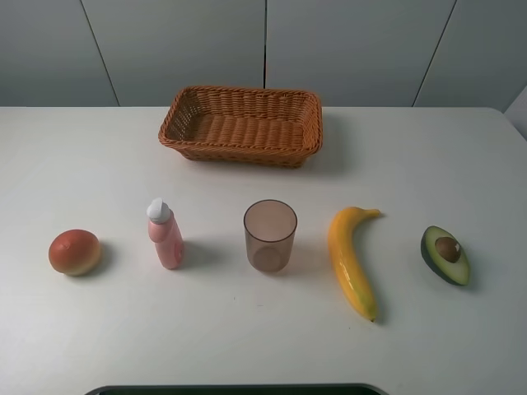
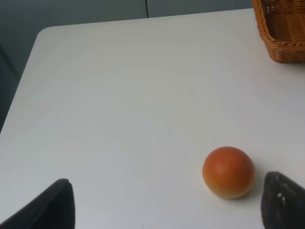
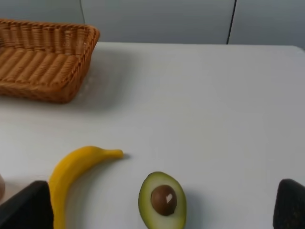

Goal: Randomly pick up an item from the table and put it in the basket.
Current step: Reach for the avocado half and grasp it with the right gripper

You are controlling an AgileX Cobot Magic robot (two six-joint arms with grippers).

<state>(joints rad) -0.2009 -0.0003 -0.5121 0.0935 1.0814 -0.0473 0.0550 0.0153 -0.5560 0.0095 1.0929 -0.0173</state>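
Halved avocado (image 1: 445, 255) lies cut face up, pit showing, on the white worktop (image 1: 412, 164), outside the basket (image 1: 239, 152) and well apart from it, to the front and right. A banana (image 1: 350, 261), a brown cup (image 1: 269, 235), a pink bottle (image 1: 165, 234) and a red-orange fruit (image 1: 74, 252) share that row in front of the basket. The right pincer (image 3: 158, 205) is released, fingers spread wide, gripping nothing. The left pincer (image 2: 167, 205) is likewise spread and holds nothing.

I see the halved avocado (image 1: 445, 255) lying pit-up on the white table (image 1: 247, 337), far right, well apart from the wicker basket (image 1: 235, 153).
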